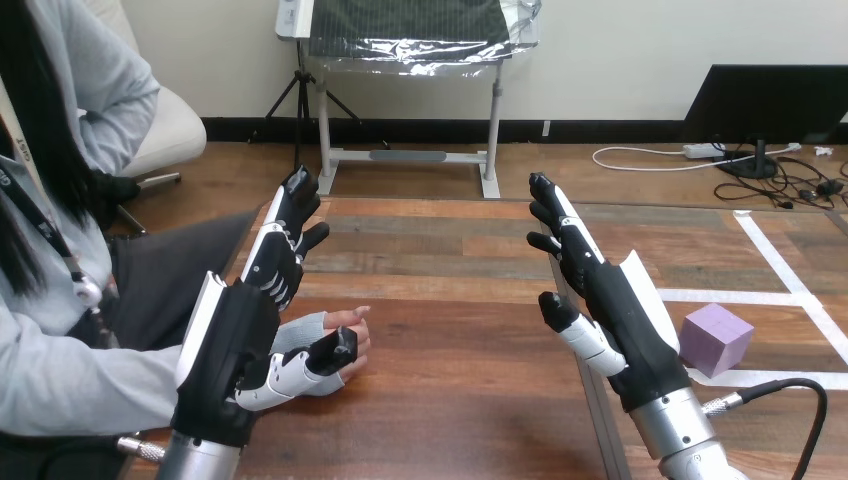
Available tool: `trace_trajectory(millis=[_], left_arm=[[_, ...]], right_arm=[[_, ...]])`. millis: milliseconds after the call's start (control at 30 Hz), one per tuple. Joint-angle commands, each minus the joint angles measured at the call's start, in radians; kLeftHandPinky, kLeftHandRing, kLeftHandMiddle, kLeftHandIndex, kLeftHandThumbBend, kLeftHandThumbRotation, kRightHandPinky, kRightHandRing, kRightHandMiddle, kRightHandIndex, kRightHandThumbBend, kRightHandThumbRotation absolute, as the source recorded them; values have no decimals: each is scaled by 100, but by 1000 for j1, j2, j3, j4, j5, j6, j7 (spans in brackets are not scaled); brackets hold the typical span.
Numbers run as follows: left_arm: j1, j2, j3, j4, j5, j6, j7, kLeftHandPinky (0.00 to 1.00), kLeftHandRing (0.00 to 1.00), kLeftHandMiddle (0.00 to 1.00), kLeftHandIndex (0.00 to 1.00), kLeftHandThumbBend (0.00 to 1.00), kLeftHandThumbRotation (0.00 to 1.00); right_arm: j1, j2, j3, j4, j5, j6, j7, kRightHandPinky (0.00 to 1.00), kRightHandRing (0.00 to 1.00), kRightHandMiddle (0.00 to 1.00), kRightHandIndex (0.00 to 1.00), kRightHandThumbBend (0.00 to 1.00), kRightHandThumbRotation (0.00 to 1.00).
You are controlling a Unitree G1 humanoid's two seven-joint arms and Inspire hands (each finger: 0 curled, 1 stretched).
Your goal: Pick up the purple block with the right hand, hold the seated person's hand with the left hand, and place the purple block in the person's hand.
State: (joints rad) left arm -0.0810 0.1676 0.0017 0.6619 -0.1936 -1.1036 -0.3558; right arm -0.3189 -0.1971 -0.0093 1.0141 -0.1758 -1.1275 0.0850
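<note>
Left hand (238, 335): lower left of the frame, fingers straight and spread, pointing up the table (450, 330); nothing grasped.
Person's hand (348, 320): resting on the table just right of the left hand; the robot's thumb covers part of it, and contact cannot be told.
Right hand (620, 310): right of centre, fingers loose and empty.
Purple block (716, 338): on the table at the right by white tape (790, 282), its left edge hidden behind the right hand.
</note>
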Motion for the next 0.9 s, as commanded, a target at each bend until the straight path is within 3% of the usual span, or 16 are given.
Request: trace_trajectory(millis=[0,600,867], left_arm=[[-38,-12,12,-45,-8,2,4,93,98,100,99,100,67],[-40,-17,25,-27,-10,-13,-7,92,98,100,99,100,68],[-44,-13,24,-11,-30,-23,-32,92,98,100,99,100,69]], right_arm=[[-81,-10,2,-4,-9,-30,-25,91,97,100,100,100,99],[-91,-12,-2,5,-12,-24,-32,90,97,100,99,100,98],[-103,-32,-10,-7,-40,5,-73,90,96,100,99,100,96]])
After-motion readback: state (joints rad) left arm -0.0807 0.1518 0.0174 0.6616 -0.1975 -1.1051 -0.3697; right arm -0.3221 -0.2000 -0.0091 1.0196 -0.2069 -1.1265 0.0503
